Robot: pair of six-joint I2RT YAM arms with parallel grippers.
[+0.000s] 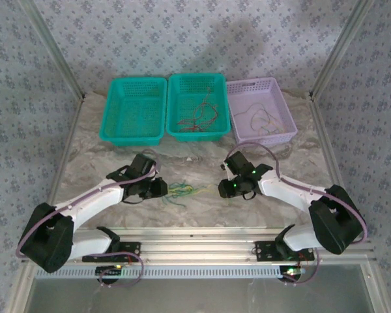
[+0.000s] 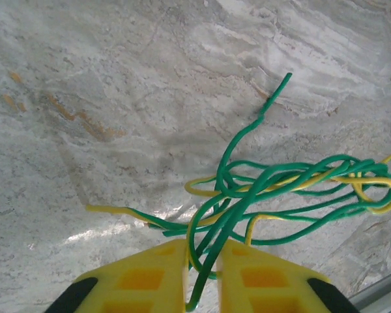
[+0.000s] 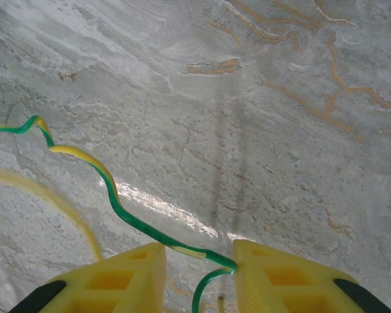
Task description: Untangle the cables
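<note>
A tangle of green and yellow cables (image 1: 182,190) (image 2: 280,182) lies on the marble tabletop (image 1: 195,215) between the two arms. The left gripper (image 1: 160,188) (image 2: 204,246) is at its left end, yellow fingers pinched together on several wires. The right gripper (image 1: 225,189) (image 3: 199,251) sits at the right end with fingers apart, and one green-and-yellow strand (image 3: 111,188) crosses the gap. Farther back, thin wires also lie in the middle teal basket (image 1: 195,135) and the lilac basket (image 1: 264,138).

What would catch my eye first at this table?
A small tangle of green and yellow wires lies on the marble table; the left gripper pinches some strands, and one strand runs between the open jaws of the right gripper. Behind stand the left teal basket, the middle teal basket with red wires and the lilac basket with yellow wires.
</note>
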